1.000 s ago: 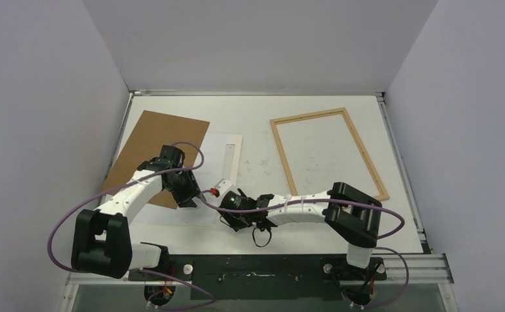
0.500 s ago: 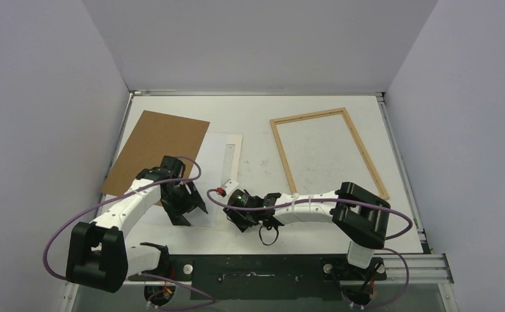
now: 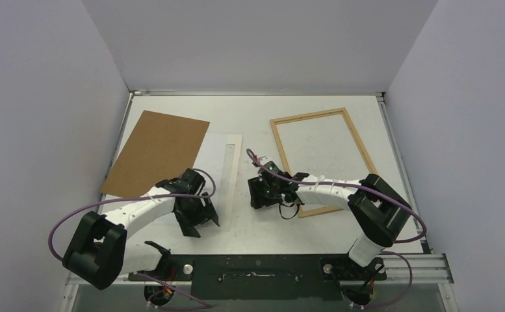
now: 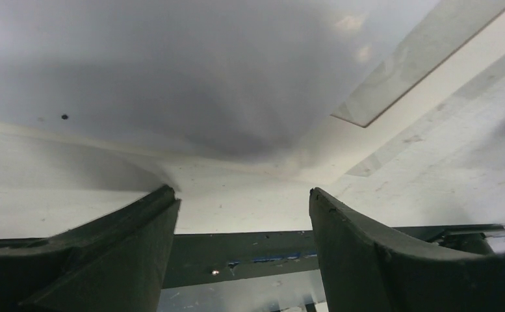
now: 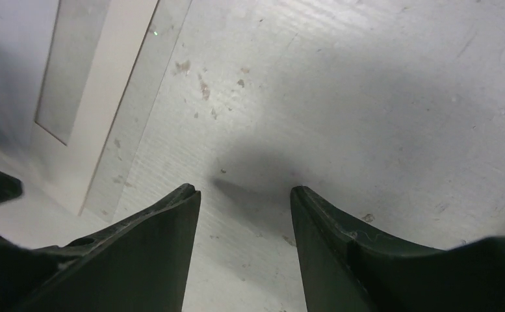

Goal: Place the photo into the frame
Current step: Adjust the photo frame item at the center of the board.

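The photo [image 3: 223,156] lies white side up on the table, its left part under the brown backing board. The frame [image 3: 361,151], thin light wood, lies flat at the right with bare table inside it. My left gripper [image 3: 201,222] hovers open near the photo's near end, and nothing sits between its fingers [image 4: 139,240]. My right gripper [image 3: 257,192] is open too, just left of the frame's near left corner. In the right wrist view its fingertips [image 5: 178,208] hang over bare table, and the photo [image 5: 132,84] lies off to the left.
A brown hardboard panel [image 3: 155,151] lies at the back left, tilted, close to the left wall. The black mounting rail [image 3: 256,270] runs along the near edge and shows between the left fingers [image 4: 236,250]. Grey walls enclose the table on three sides.
My left gripper has opened and slid toward the near edge, away from the board's corner. The right gripper has swung from the front centre back and right, up to the frame's near left corner.
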